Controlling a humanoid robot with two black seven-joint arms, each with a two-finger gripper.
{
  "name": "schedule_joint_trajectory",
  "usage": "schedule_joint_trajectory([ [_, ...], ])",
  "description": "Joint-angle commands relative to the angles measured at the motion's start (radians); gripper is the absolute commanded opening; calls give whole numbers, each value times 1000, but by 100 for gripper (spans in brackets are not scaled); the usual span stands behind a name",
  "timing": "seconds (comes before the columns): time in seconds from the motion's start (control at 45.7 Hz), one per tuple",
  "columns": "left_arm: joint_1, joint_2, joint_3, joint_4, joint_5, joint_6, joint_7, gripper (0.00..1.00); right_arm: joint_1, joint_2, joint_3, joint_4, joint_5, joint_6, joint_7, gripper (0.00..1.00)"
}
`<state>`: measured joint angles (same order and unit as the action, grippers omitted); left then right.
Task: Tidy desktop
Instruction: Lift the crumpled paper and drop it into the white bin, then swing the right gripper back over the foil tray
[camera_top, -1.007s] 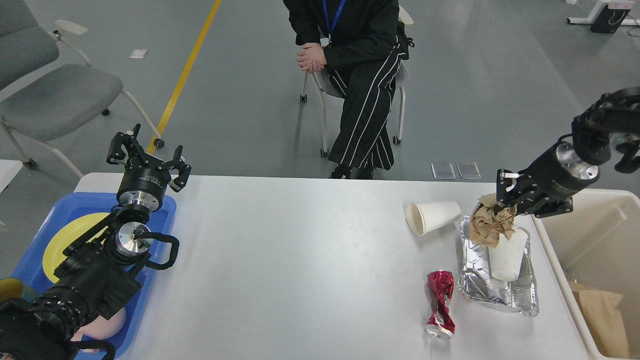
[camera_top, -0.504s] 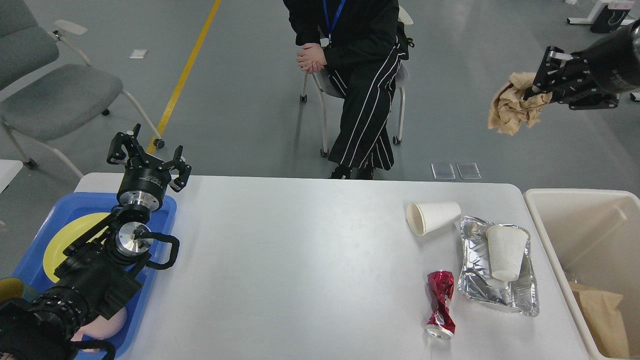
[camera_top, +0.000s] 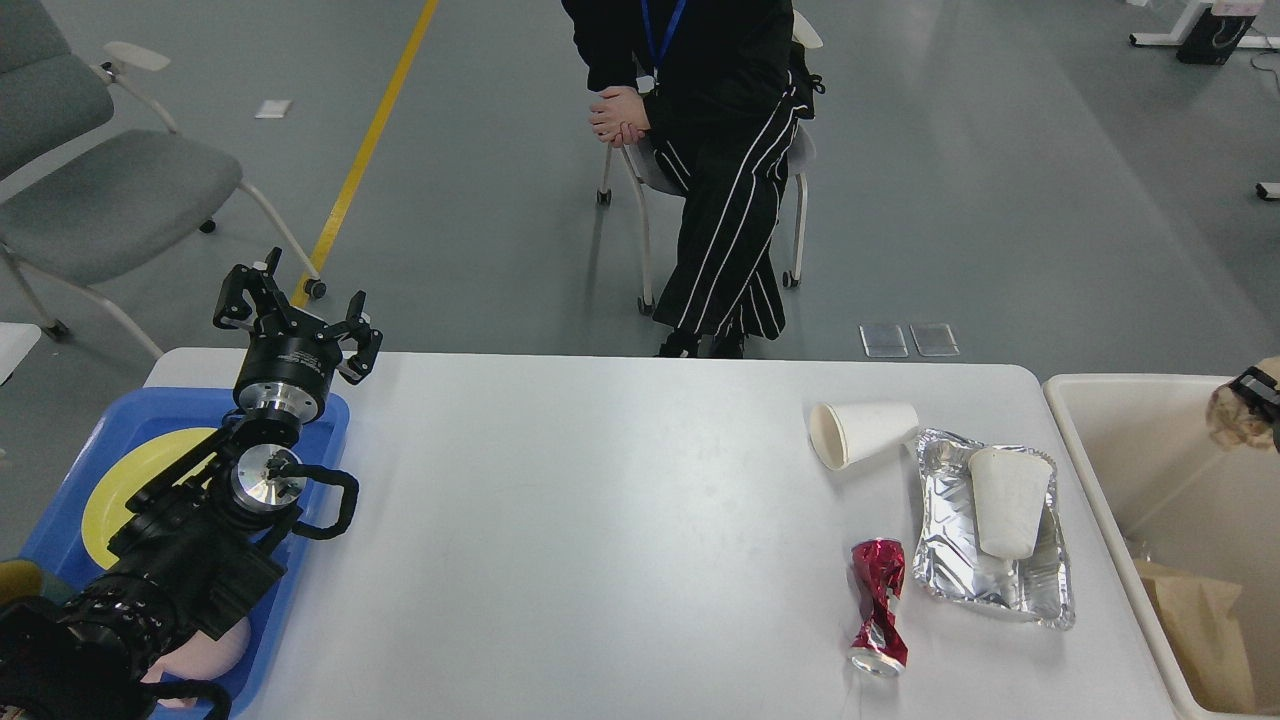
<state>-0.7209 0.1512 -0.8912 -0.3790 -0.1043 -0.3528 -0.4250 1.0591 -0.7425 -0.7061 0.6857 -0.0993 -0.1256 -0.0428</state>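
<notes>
A large white desktop (camera_top: 620, 540) fills most of the head view, running from the near edge up to about the middle. Nearest on the left, a black robot arm reaches over a blue plastic tray (camera_top: 300, 590) that holds a yellow plate (camera_top: 125, 485). Toward the near right of the desktop lies a crushed red can (camera_top: 879, 620) on its side. Just beside it, to the right, sits a crumpled foil tray (camera_top: 995, 590) with a white paper cup (camera_top: 1008, 500) lying in it. A second white paper cup (camera_top: 862, 432) lies on its side a little farther off, touching or nearly touching the foil. A beige bin (camera_top: 1110, 470) stands against the desktop's right edge, with brown paper inside. At the far right edge, over the bin, only a sliver of the right gripper (camera_top: 1262, 390) shows beside a wad of brown paper (camera_top: 1232, 415); whether it grips the wad cannot be told. The left gripper (camera_top: 296, 310) points upward at the desktop's far left corner, fingers spread wide, holding nothing. Beyond the desktop, a person in black (camera_top: 700, 150) sits on a chair, and a grey chair (camera_top: 100, 190) stands at far left.
</notes>
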Motion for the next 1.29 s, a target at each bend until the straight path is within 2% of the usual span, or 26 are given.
schedule_joint_trajectory([
  [0.0, 0, 1, 0, 0, 0, 0, 0, 96, -111, 47, 43, -81, 0, -17, 0, 65],
  [0.022, 0, 1, 0, 0, 0, 0, 0, 96, -128, 58, 43, -112, 0, -23, 1, 94],
  [0.044, 0, -1, 0, 0, 0, 0, 0, 96, -145, 70, 46, -141, 0, -23, 3, 100],
  [0.197, 0, -1, 0, 0, 0, 0, 0, 96, -252, 175, 45, -310, 0, -26, 4, 100],
  [0.328, 0, -1, 0, 0, 0, 0, -1, 96, -243, 184, 45, -336, 0, -26, 4, 100],
  [0.525, 0, -1, 0, 0, 0, 0, 0, 96, -111, 189, 34, -327, -2, -16, 4, 100],
  [0.635, 0, -1, 0, 0, 0, 0, -1, 96, -44, 259, 17, -327, -20, -12, 4, 100],
  [0.81, 0, -1, 0, 0, 0, 1, 0, 96, 94, 357, -194, -298, -48, 18, 3, 100],
  [0.919, 0, 1, 0, 0, 0, 0, 0, 96, 192, 411, -288, -258, -45, 142, -2, 100],
  [1.16, 0, 1, 0, 0, 0, 0, 0, 96, 452, 459, -303, -152, -31, 593, -3, 100],
  [1.27, 0, 1, 0, 0, 0, 0, 0, 96, 574, 449, -308, -42, -30, 737, -2, 100],
])
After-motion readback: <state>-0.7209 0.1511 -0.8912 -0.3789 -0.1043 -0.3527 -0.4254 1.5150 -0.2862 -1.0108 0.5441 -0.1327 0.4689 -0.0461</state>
